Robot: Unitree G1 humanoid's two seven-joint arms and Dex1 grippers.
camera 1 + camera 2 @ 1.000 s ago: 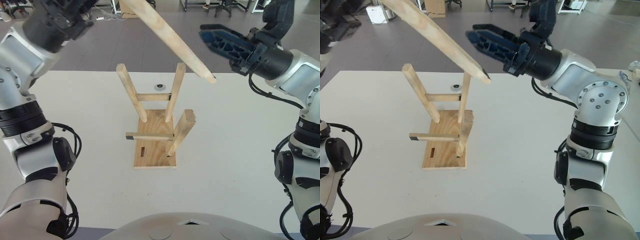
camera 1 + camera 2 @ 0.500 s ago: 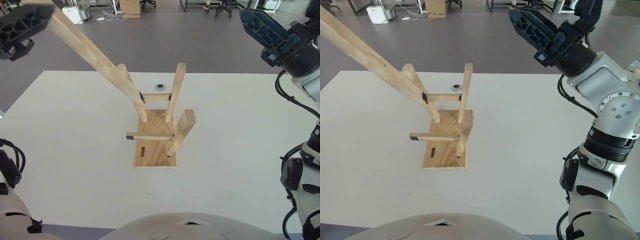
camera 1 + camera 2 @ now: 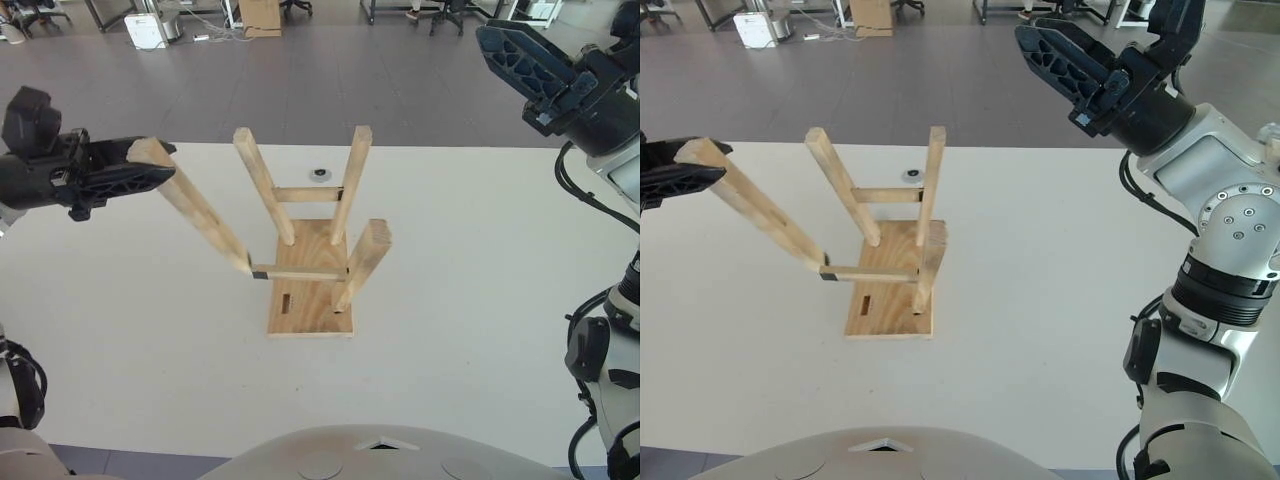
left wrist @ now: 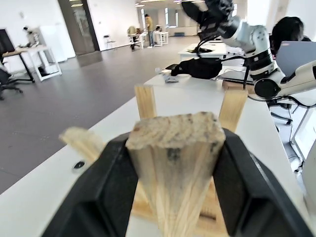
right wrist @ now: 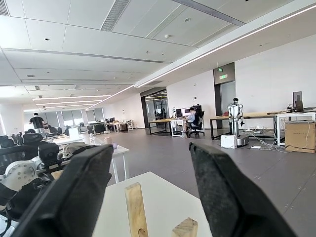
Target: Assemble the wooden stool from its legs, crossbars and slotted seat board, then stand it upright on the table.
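Observation:
The slotted seat board (image 3: 310, 300) lies flat mid-table with three legs standing up from it. Two far legs (image 3: 262, 195) (image 3: 350, 185) are joined by a crossbar (image 3: 308, 194). A nearer leg (image 3: 365, 262) carries a second crossbar (image 3: 300, 272) whose free end points left. My left gripper (image 3: 150, 168) is shut on the top end of the fourth leg (image 3: 200, 210), which slants down so its lower end meets that free end. In the left wrist view the black fingers (image 4: 108, 182) clamp the leg's end grain (image 4: 173, 143). My right gripper (image 3: 1060, 55) hangs open, high at the far right, well above the stool.
A small round metal part (image 3: 320, 174) sits on the white table (image 3: 480, 300) just behind the stool. Bare tabletop surrounds the seat board on all sides. Grey floor and office desks lie beyond the far edge.
My left arm swung the held leg from high across the stool down to the left, bringing its lower end to the crossbar's free end. The right gripper lifted away to the right, then stayed.

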